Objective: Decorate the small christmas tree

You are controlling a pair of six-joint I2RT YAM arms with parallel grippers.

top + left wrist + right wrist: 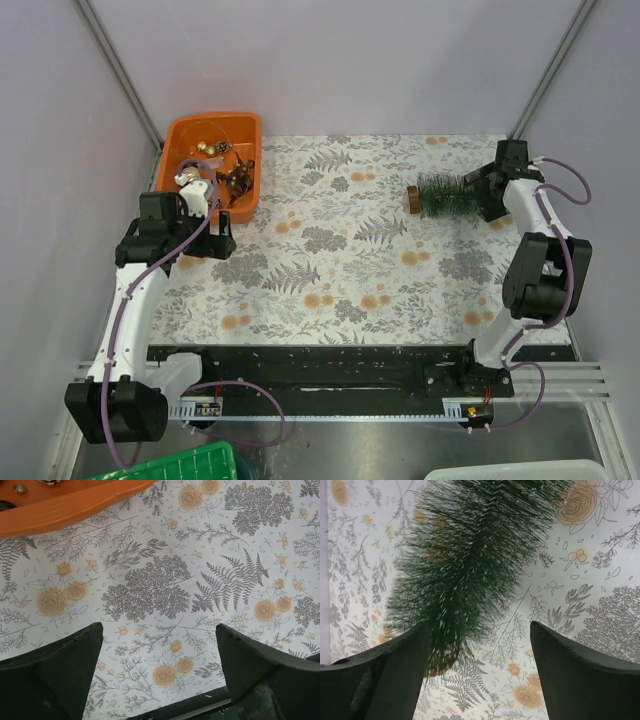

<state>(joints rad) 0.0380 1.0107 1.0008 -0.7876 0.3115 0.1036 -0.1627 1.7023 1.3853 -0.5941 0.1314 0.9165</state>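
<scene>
So the small christmas tree (445,196) is lying flat on the bench (330,260), over on the right side, brown base (411,199) pointing toward the middle and the tip toward the right end effector (479,629). That one has its jaws spread wide with nothing in them. From its wrist view the bristles sit just ahead of the gap and lean toward one finger, not centred.

My read is the step here is grabbing the tree so it can be stood up. If so, I'd shift sideways first so the stem runs down the middle of the gap, then close across the core rather than the fluffy outer bristles (they'll probably just squash and let it slip). Gripping a bit further in from the tip should make tipping it onto the base less wobbly.

The left end effector (160,627) is fully open too, empty, hovering over the cloth right beside the orange tray (215,118) of ornaments (215,165), well away from the tree
</scene>
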